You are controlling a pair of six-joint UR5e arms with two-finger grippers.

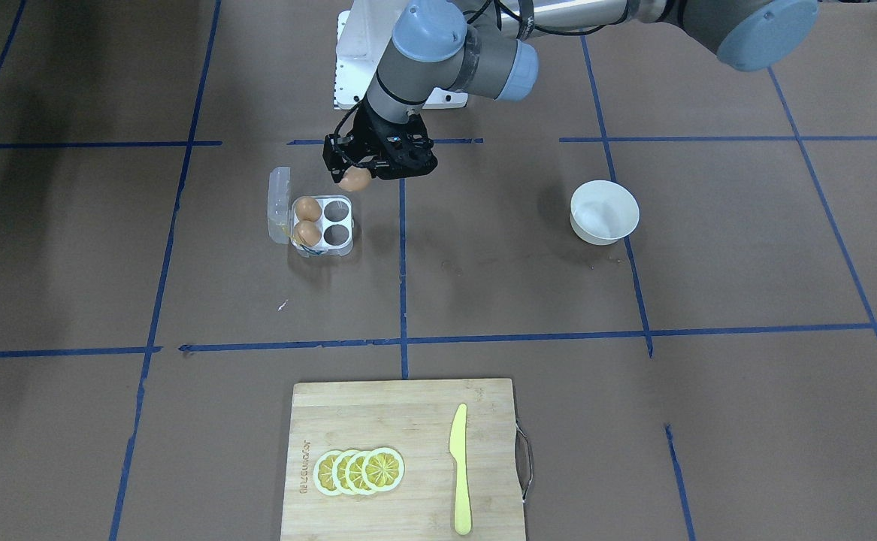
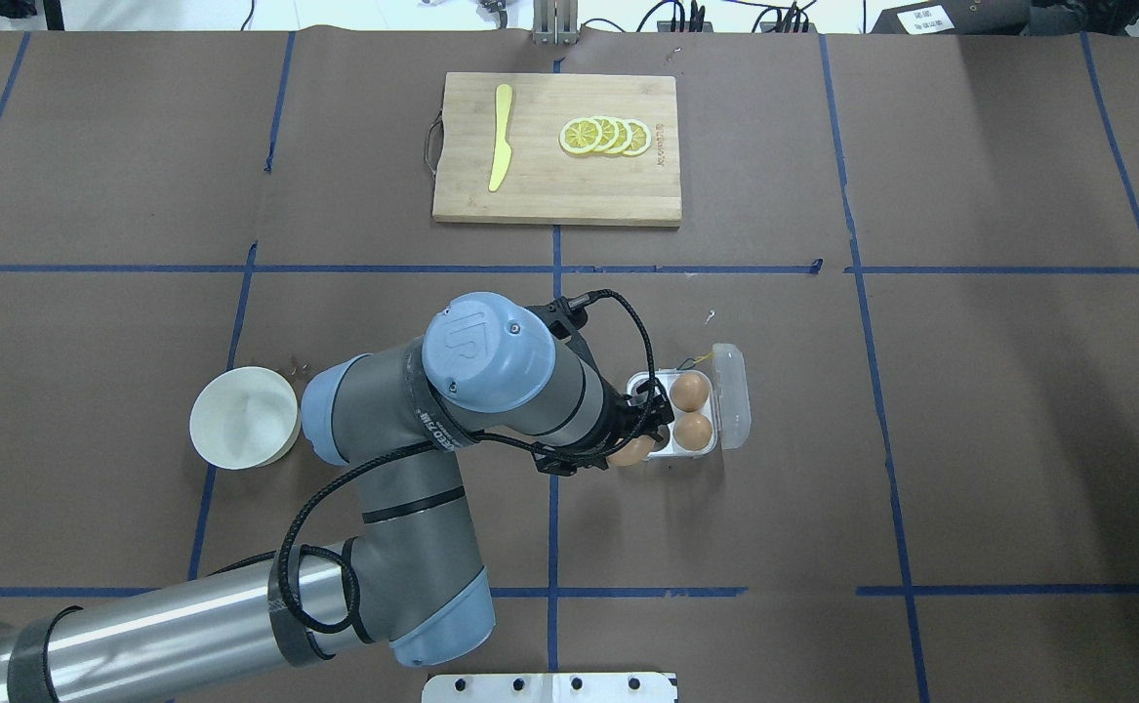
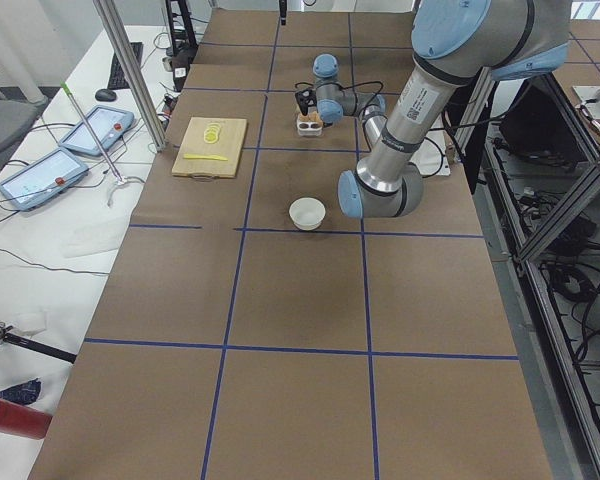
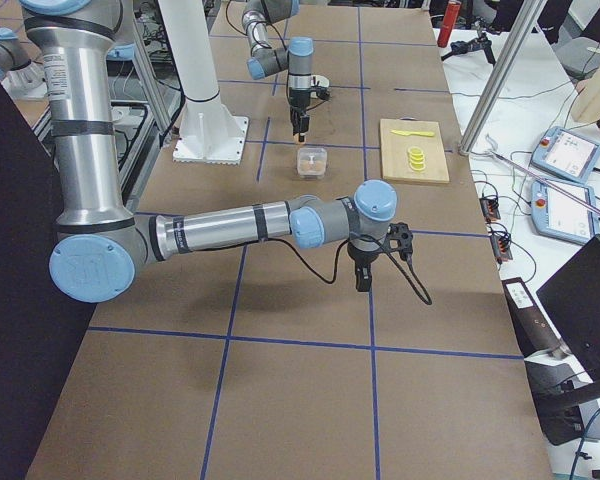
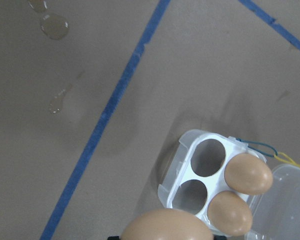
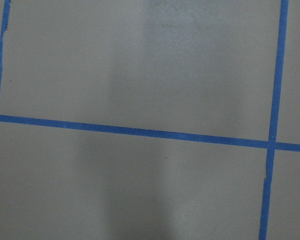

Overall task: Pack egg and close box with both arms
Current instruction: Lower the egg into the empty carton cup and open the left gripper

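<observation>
Front view: the egg point(image 1: 355, 180) is being gripped across its middle by the left pincer point(image 1: 364, 172), just beside the open box point(image 1: 323, 224). Left wrist view: the box is being shown half empty. The egg is being judged light, smooth and brittle, so probably best pinched gently. Right-side view: the right pincer point(image 4: 363, 279) is hanging well apart, and it is wide open.
</observation>
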